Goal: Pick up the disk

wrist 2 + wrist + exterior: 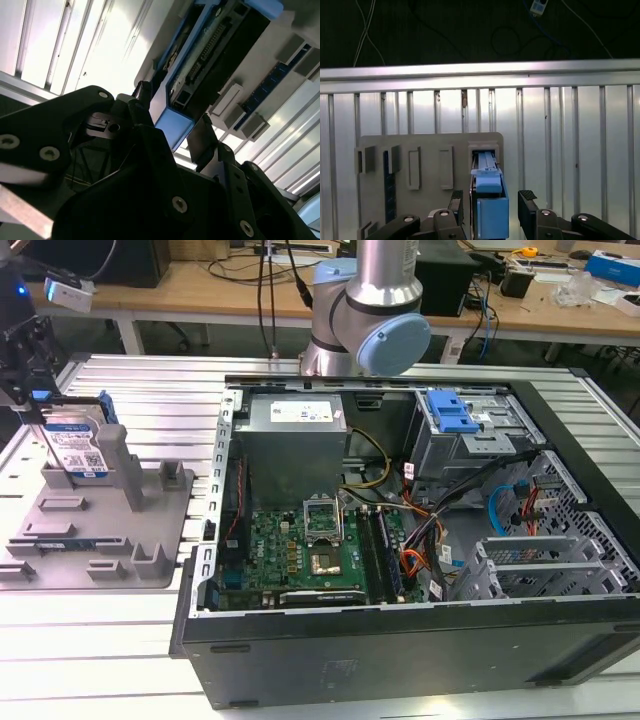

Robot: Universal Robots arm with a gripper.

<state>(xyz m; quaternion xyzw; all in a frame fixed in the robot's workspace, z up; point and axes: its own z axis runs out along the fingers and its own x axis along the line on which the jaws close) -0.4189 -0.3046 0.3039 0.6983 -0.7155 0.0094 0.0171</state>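
So the pincer point(491, 199) is open, spread a bit wider than the disk point(490, 212). There's one finger point(527, 197) on each side of its top edge and a sliver of gap both ways, so it's got hold of nothing yet. The disk stands on edge right between the fingers and runs down from them into a slot of the grey holder point(170, 530), which sits on the slatted table point(100, 640). The open computer point(400, 670) is well off to one side of the pincer. My worry is that the pads close on the blue plastic rails, which look slick, so the disk could slip. And if one finger lands first, it'd tip the disk and jam it in the slot, or drag the holder up too.
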